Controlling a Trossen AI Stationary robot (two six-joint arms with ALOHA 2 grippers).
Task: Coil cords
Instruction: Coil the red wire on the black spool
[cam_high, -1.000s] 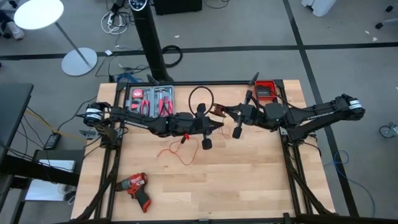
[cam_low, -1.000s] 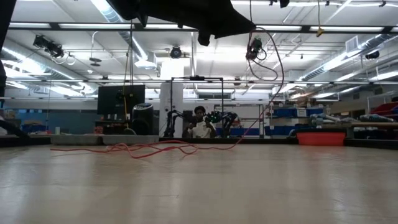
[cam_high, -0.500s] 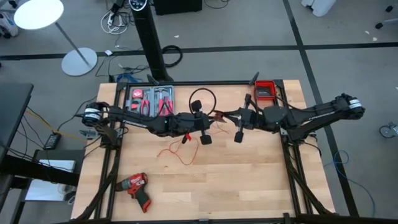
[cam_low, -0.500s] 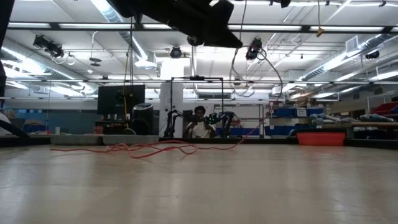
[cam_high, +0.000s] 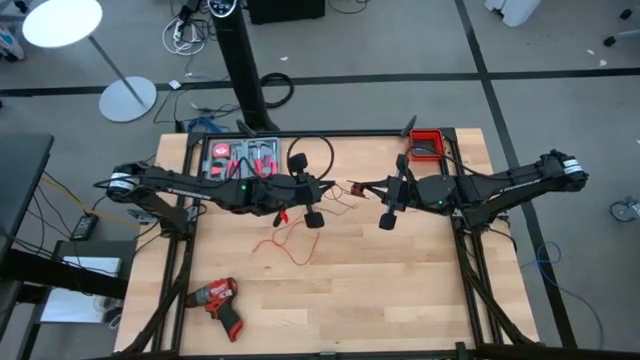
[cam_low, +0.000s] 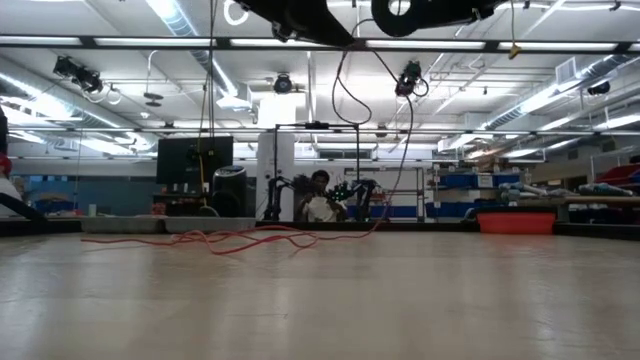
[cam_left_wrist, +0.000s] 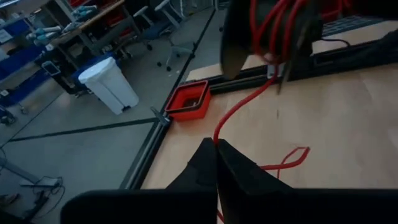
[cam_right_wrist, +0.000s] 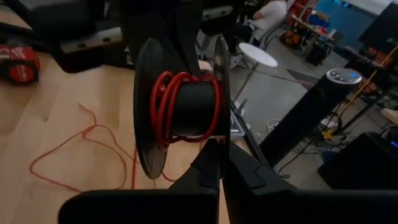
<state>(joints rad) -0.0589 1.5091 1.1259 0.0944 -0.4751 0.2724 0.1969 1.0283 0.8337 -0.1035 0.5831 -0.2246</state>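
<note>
A black spool (cam_right_wrist: 183, 109) with thin red wire wound on its core hangs over the table's middle (cam_high: 352, 189), held by my right gripper (cam_right_wrist: 219, 149). From the spool the red wire (cam_left_wrist: 239, 109) runs to my left gripper (cam_left_wrist: 216, 144), which is shut on it a short way to the left (cam_high: 318, 192). The rest of the red wire (cam_high: 290, 243) lies in loose bends on the wooden table, also in the low view (cam_low: 230, 240). My left gripper pinches the red wire (cam_left_wrist: 217, 138) between its two fingertips, coming roughly level from the table's left. The wire rises from the tips to the spool (cam_left_wrist: 273, 37) in a slight curve, clear of the table. My right gripper pinches the rim of one spool flange (cam_right_wrist: 216, 138) between its two fingers, coming roughly level from the table's right. The spool stands lifted clear of the table, its flanges upright.
A tray of red-handled hand tools (cam_high: 240, 160) sits at the far left and a red bin (cam_high: 427, 145) at the far right. A drill (cam_high: 218, 298) lies near the front left corner. A black cable loop (cam_high: 310, 155) arcs by the left wrist.
My left gripper has drawn back toward the table's left edge and risen, rolling a little, away from the spool. The black loop by its wrist has moved left with it. The spool has come down a little in my right gripper.
</note>
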